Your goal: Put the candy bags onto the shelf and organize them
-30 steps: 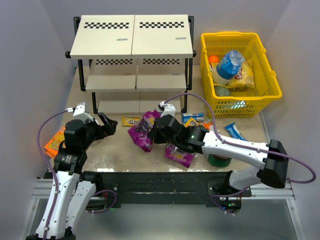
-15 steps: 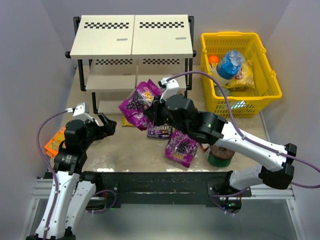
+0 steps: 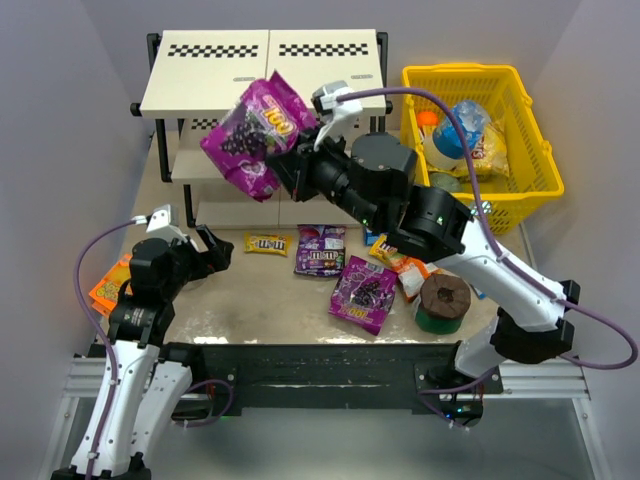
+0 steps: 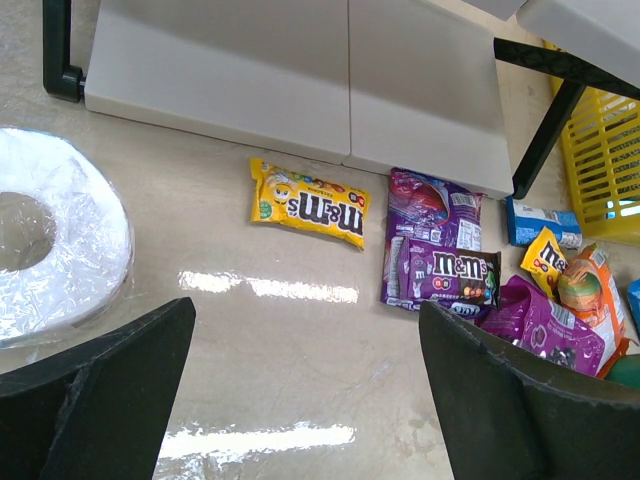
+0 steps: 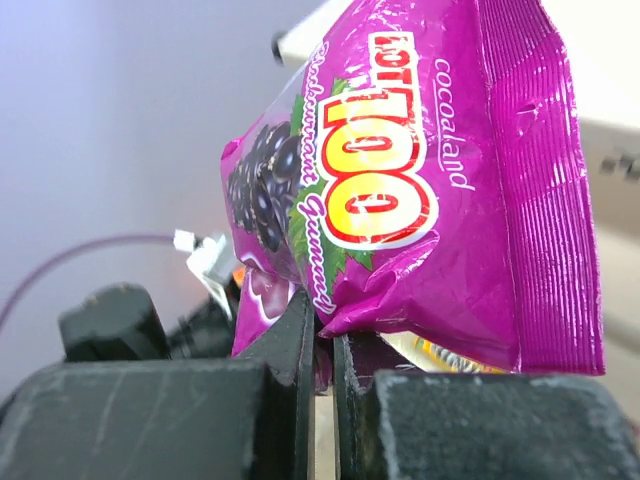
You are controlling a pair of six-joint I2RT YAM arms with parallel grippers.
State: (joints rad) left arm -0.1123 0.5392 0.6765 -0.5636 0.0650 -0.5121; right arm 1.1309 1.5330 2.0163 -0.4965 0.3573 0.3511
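Pinched in the right jaws, the large purple bag (image 3: 250, 135) is now lifted off the worktop (image 3: 270, 295) to the shelf's (image 3: 200, 75) top board, so placing seems near; the left jaws are spread.

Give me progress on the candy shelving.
Done: no bags visible on the shelf. In hand: right gripper pinches a large purple "100" bag raised near the top board. Remaining: second large purple bag, dark-purple M&M's bag, yellow M&M's bag, smaller packets on the table.

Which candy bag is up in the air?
Look at the cream-white three-tier shelf with checkered strips at the back. Near its top board, the right gripper pinches a big glossy purple bag. Only it hangs in the air; its twin lies on the table.
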